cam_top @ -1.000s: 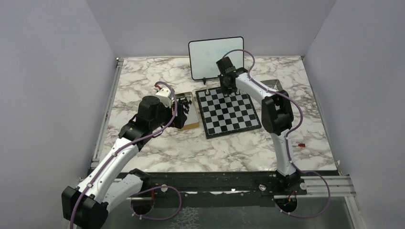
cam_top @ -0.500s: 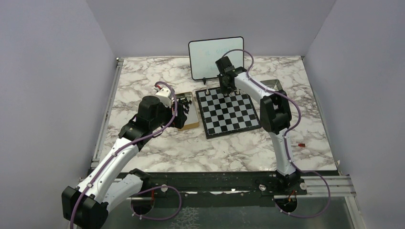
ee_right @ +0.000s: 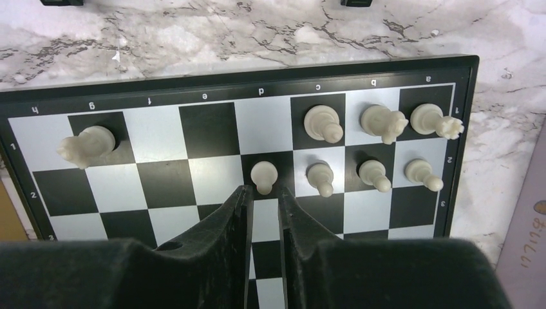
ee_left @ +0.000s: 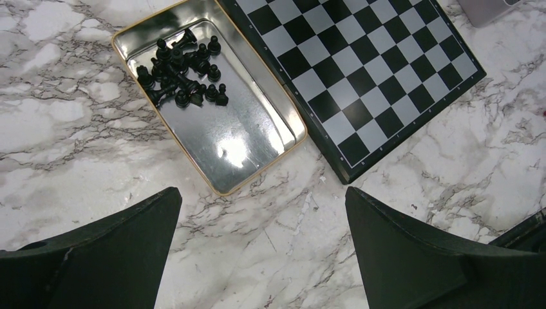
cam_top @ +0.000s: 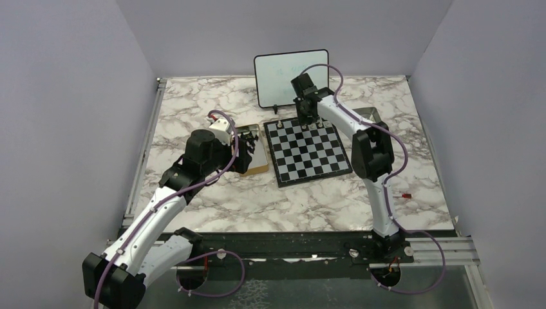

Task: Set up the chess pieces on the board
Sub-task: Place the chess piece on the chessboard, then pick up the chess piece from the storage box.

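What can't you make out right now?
Right wrist view: board rows past the third hidden behind the right gripper.
Top external view: white chess pieces too small to identify.
Left wrist view: black pieces heaped in the tin, count unclear.

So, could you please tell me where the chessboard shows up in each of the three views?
Top external: the board lies at centre, below the whiteboard.
Left wrist: the board takes the upper right, beside the tin.
Right wrist: the board fills the middle, pale pieces on its upper rows.
Shared landmark: the marble tabletop around it.
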You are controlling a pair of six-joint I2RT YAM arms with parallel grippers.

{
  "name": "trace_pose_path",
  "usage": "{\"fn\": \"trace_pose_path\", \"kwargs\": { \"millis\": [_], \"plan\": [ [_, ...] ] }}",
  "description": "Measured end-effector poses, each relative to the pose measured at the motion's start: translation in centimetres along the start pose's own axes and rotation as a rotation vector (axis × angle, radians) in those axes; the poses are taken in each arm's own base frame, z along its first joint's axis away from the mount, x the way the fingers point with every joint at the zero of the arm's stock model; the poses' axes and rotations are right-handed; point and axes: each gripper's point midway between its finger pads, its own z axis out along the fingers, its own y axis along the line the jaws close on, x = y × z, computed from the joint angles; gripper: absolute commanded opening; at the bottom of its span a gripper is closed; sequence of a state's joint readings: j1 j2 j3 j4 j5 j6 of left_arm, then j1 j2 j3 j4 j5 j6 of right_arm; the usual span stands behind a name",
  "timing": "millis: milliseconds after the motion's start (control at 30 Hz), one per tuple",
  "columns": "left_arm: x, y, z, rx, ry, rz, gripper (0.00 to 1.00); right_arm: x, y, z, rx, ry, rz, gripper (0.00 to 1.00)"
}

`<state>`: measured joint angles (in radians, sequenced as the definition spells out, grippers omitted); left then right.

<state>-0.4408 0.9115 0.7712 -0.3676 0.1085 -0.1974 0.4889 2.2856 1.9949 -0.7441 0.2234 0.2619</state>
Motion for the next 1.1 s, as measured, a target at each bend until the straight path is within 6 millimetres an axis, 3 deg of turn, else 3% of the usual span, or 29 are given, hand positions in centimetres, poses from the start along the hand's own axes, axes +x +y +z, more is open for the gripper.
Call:
{"fn": "trace_pose_path", "kwargs": {
  "millis": [267, 467, 633, 967, 1100],
  "plan": [
    [-0.2, -0.1, -0.2, 0.002, -0.008, 0.001, 0.99, -2.0, -0.9, -3.3, -0.008, -0.058, 0.023, 0.26],
    [-0.2, 0.0, -0.2, 0.001, -0.008, 0.001, 0.99, -2.6, -3.8, -5.7, 0.016, -0.088, 0.066, 0.26],
    [-0.2, 0.0, -0.2, 0.001, -0.008, 0.001, 0.99, -1.9, -8.7, -6.2, 0.078, -0.085, 0.127, 0.26],
    [-0.2, 0.0, -0.2, 0.001, -0.008, 0.001, 0.99, -0.7, -20.4, -7.3, 0.215, -0.128, 0.298, 0.27],
    [-0.2, 0.0, -0.2, 0.001, -0.008, 0.001, 0.99, -0.6, -23.7, -7.2, 0.249, -0.145, 0.346, 0.28]
  ]
}}
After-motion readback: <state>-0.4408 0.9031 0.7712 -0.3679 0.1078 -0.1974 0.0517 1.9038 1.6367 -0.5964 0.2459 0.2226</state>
